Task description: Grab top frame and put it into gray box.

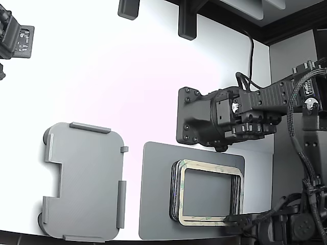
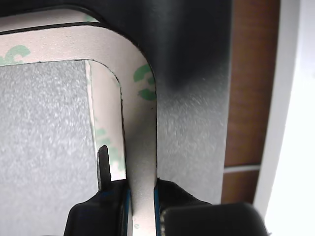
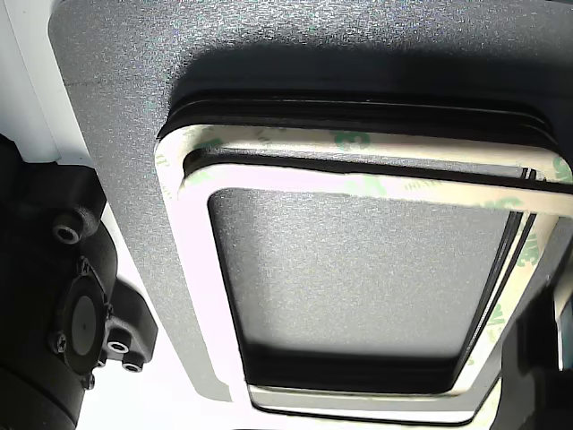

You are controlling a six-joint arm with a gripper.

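Note:
The top frame (image 1: 209, 165), thin and cream-beige with greenish smudges, lies askew over the dark-edged stack of like frames (image 1: 174, 194) on the darker gray mat (image 1: 156, 194). My gripper (image 1: 236, 219) is at the frame's near corner on the exterior view's right. In the wrist view my gripper (image 2: 141, 189) is shut on one rail of the top frame (image 2: 140, 123), with one finger (image 2: 110, 194) inside the opening and the other outside. A lower frame (image 2: 106, 113) shows offset beneath it. The gray box (image 1: 84, 178) sits empty at the exterior view's left. The top frame (image 3: 192, 242) also shows skewed in the other view.
A large black arm (image 1: 225, 115) stands on the table beyond the mat's far edge. Another dark device (image 1: 15, 38) is at the exterior view's far left. Black posts (image 1: 186, 23) stand at the back. The white table lies between the box and the mat.

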